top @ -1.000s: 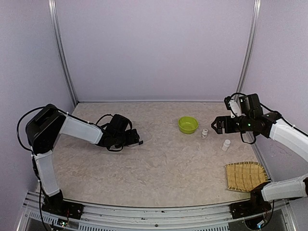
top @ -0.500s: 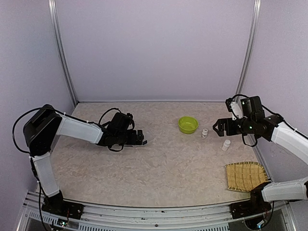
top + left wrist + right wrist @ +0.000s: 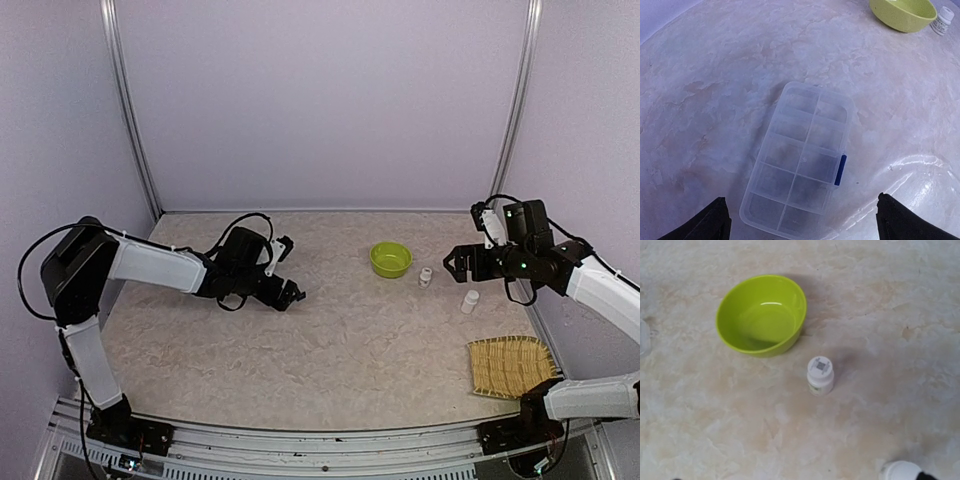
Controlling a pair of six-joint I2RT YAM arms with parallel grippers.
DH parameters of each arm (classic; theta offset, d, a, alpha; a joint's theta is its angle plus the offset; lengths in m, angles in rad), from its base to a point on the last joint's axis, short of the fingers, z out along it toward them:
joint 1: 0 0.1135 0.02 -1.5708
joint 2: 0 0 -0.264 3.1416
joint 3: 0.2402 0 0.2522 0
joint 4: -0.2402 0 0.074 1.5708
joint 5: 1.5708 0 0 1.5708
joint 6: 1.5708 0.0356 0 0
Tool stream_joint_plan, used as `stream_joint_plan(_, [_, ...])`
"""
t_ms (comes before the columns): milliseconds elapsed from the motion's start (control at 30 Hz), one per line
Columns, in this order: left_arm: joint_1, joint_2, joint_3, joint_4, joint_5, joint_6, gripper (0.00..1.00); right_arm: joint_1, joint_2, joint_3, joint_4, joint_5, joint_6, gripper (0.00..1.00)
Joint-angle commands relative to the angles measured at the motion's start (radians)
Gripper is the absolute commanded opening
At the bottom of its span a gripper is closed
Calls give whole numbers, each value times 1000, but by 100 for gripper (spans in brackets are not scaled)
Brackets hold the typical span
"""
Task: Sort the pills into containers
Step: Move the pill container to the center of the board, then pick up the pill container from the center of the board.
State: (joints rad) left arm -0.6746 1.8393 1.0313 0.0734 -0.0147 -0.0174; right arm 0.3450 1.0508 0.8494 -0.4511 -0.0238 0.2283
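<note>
The containers are the compartments of a clear plastic pill box (image 3: 802, 160) with a blue latch (image 3: 840, 170). It lies flat on the table, and its compartments look empty. My left gripper (image 3: 807, 224) hovers over its near end, open wide, with one black fingertip (image 3: 715, 220) on each side and clear of the box. In the top view the left gripper (image 3: 287, 270) is left of centre. My right gripper (image 3: 450, 262) is open above the table near a small white bottle (image 3: 820, 375). No pills show in any view.
A lime-green bowl (image 3: 390, 259) stands empty at centre right, also seen from the right wrist as the bowl (image 3: 775, 347). A second white bottle (image 3: 470, 300) stands to its right. A woven bamboo tray (image 3: 510, 365) lies at the near right. Walls close in the table.
My left gripper opened fully and its wrist turned, so the fingers now spread above the pill box. The right arm has barely moved.
</note>
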Motion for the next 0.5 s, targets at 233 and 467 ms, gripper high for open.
stream_joint_plan(233, [68, 63, 34, -55, 101, 155, 99, 6, -3, 0, 3, -30, -8, 100])
stream_joint_plan(467, [68, 121, 95, -132, 120, 152, 98, 6, -6, -6, 3, -32, -16, 100])
